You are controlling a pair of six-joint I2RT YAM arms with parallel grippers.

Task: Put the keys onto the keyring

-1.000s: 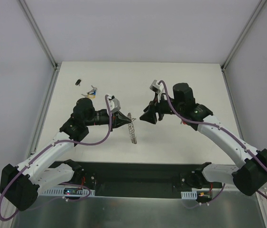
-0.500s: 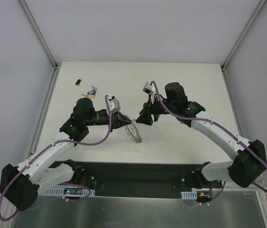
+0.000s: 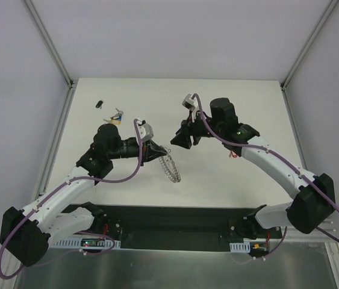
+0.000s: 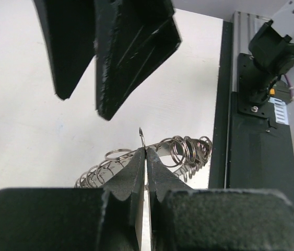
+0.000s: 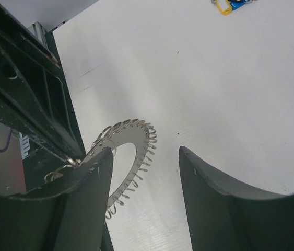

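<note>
Though light and stiff, probably slippery: keyring (image 4: pixel 183 151) clamped at rim in tight-closed left gripper (image 4: pixel 145 157).
Right gripper (image 5: pixel 144 150) spread apart, empty, near; grip flat rim, not coils.

I found no writing, brand or number that I could read; a small white label (image 4: pixel 281 112) right of my left tool (image 4: pixel 145 152) was too blurred.

Keyring (image 3: pixel 170 167) sits between left gripper (image 3: pixel 156 152) jaws, rim past tips; right gripper (image 3: pixel 177 139) jaws just beside it; keys (image 3: pixel 117 116) well behind left jaws, on table (image 3: pixel 235 180).
</note>
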